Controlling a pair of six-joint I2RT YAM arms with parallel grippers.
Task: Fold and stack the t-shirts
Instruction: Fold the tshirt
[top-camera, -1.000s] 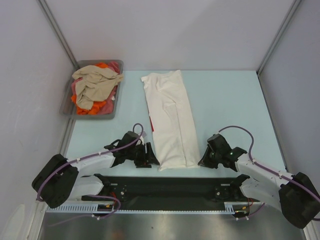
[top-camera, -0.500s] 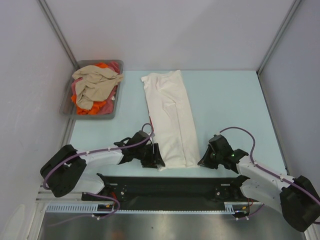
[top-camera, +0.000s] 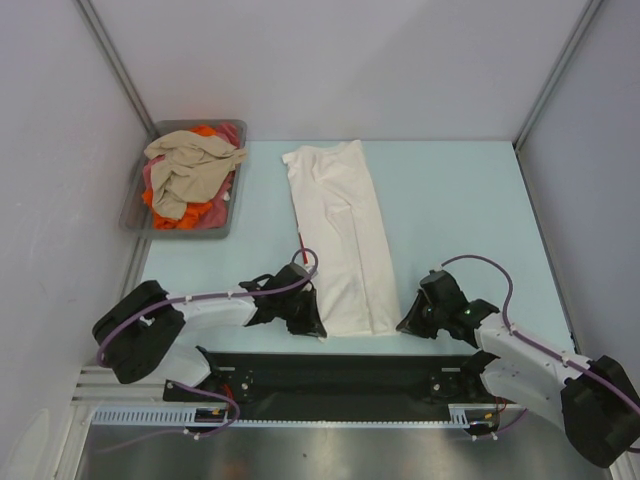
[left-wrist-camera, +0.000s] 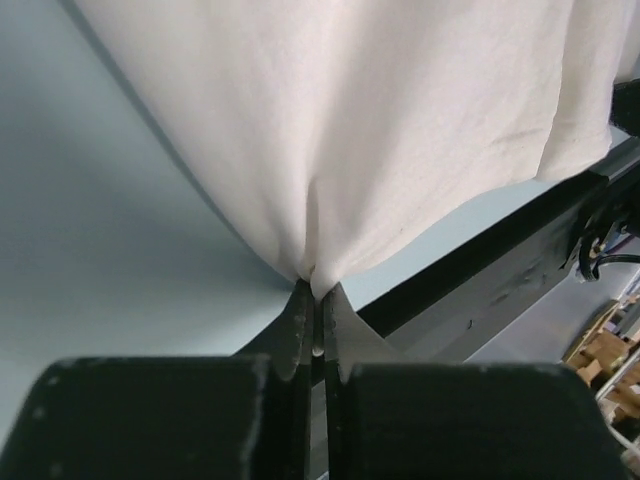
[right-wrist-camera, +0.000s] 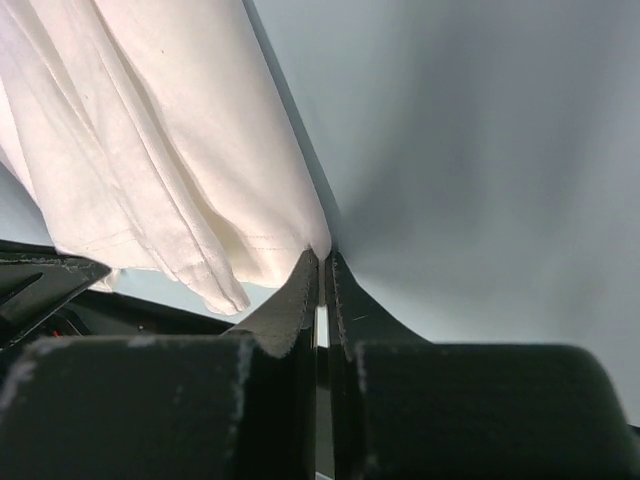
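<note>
- At seven o'clock of the long white cotton t-shirt (top-camera: 340, 240), left gripper (top-camera: 314, 324) has slid in, clamping the hem.
- At five o'clock, right gripper (top-camera: 405, 325) clamps too; fold seems ready.

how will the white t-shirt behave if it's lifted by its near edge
Probably floppy: the white t-shirt puckers into a fold where the jaws pinch it, so the unheld middle should sag. Likely light; the cloth looks thin. Its folded layers may slide apart.
</note>
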